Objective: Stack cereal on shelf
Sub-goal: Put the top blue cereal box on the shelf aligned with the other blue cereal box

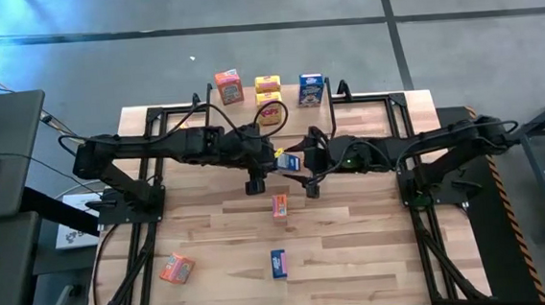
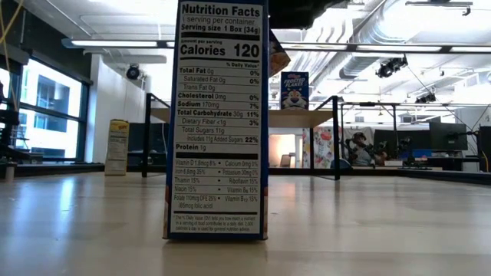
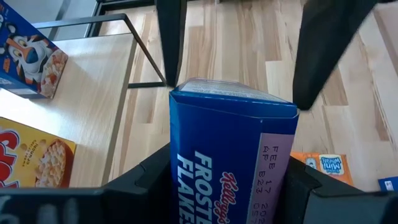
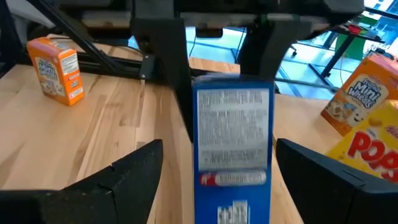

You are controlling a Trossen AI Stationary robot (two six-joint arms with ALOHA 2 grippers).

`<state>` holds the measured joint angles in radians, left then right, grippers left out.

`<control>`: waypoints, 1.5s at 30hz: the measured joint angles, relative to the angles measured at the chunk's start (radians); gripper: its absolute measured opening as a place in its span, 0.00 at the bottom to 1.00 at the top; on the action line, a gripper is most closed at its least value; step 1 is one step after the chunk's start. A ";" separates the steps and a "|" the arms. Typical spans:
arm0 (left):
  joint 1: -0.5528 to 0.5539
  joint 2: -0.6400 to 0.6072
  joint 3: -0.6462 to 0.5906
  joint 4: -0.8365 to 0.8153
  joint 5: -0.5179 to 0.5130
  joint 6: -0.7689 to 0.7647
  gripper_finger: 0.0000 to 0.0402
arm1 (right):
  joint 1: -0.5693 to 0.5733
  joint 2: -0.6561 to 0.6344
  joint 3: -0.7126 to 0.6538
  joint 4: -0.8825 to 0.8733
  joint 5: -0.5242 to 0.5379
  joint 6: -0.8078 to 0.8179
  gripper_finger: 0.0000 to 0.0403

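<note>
Both arms meet in the middle of the overhead frame. The left gripper (image 1: 275, 158) has its fingers closed onto a blue Frosted Flakes box (image 1: 290, 160), you can see the box wedged between them in its wrist view (image 3: 233, 155). The right gripper (image 1: 304, 160) sits just on the other side of that same box with its fingers spread wide, one on each side, not pinching it as far as I can see.

The shelf (image 1: 366, 117) is at the top centre of the overhead frame with an orange box (image 1: 229, 86), two yellow ones (image 1: 268, 85) (image 1: 269, 108) and a blue one (image 1: 311, 89) on it. On the table below: a small orange box (image 1: 279, 205) mid-frame, another orange (image 1: 177, 268) lower left, a blue one (image 1: 278, 264) lower centre.
</note>
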<state>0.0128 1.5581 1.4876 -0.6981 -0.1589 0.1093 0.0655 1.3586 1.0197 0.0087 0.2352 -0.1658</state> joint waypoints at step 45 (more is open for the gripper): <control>0.000 0.000 -0.001 0.015 0.000 0.033 0.45 | -0.022 0.055 0.074 -0.136 -0.001 0.034 0.47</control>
<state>0.0128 1.5578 1.4864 -0.6831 -0.1593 0.1425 0.0437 1.4139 1.0935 -0.1278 0.2343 -0.1314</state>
